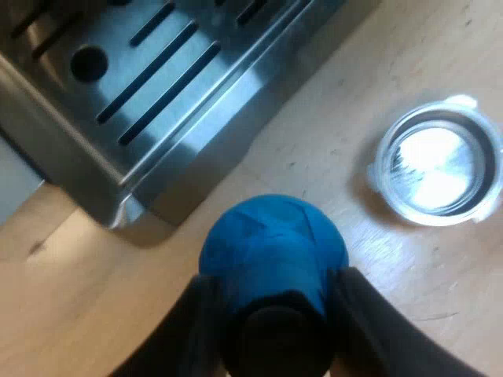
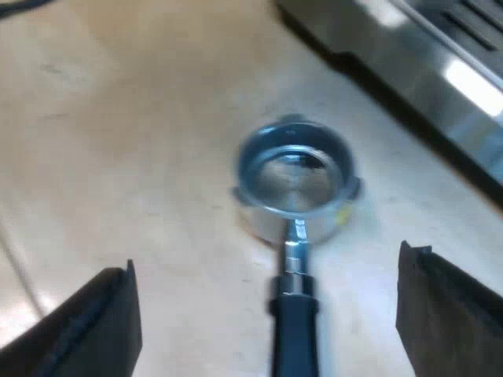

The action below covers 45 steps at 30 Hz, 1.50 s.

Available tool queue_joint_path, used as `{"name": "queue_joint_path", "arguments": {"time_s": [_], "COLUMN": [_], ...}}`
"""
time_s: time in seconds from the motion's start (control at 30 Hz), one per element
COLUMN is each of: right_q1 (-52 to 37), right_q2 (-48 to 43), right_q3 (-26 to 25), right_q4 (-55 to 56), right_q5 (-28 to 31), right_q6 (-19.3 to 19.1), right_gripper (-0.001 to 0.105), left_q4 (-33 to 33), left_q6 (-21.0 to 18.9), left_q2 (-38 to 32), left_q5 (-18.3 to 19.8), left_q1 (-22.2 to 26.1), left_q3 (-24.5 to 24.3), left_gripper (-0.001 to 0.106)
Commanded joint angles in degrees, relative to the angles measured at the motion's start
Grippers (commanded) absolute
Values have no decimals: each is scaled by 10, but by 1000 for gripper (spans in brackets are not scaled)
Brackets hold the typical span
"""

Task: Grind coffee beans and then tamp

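Note:
My left gripper (image 1: 273,283) is shut on the blue tamper (image 1: 271,243), one dark finger on each side of its round top, over the wooden table beside the espresso machine's drip tray (image 1: 149,86). A metal filter basket (image 1: 438,163), seen from above, stands on the table a short way from the tamper. The metal holder (image 2: 295,177) lies on the table with its basket facing up and shiny inside. Its dark handle (image 2: 295,330) points back toward my right gripper (image 2: 269,263), which hangs open above it, fingers wide on either side of the handle.
The steel drip tray with its long slots takes up the space beyond the tamper. An edge of the machine's steel base (image 2: 440,86) runs past the holder. Bare wooden table (image 2: 118,118) lies around the holder.

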Motion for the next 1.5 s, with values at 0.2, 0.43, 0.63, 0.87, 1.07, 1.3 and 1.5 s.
{"name": "queue_joint_path", "arguments": {"time_s": [0.2,0.43,0.63,0.87,1.07,1.3,1.5], "right_q1": [-1,-1,-1,-1,-1,-1,-1], "right_q2": [-5,-6,-6,-6,-6,-6,-6], "right_q3": [74,104,104,104,104,104,104], "right_q4": [-121,-149,-173,-184,-184,-184,-184], "right_q5": [3,3,3,3,3,3,3], "right_q6": [-7,-7,-7,-7,-7,-7,-7], "right_gripper": [70,70,70,70,70,70,70], "left_q4": [-43,-58,-86,-99,-113,-117,-122], "left_q6": [-1,-1,-6,-6,-6,-6,-6], "left_q2": [9,36,75,142,173,180,184], "left_q5": [70,108,90,72,64,72,80], "left_q1": [-3,-32,-99,-119,-119,-119,-119], "left_q3": [-5,-5,-5,-5,-5,-5,-5], "left_gripper": [0,0,0,0,0,0,0]}}
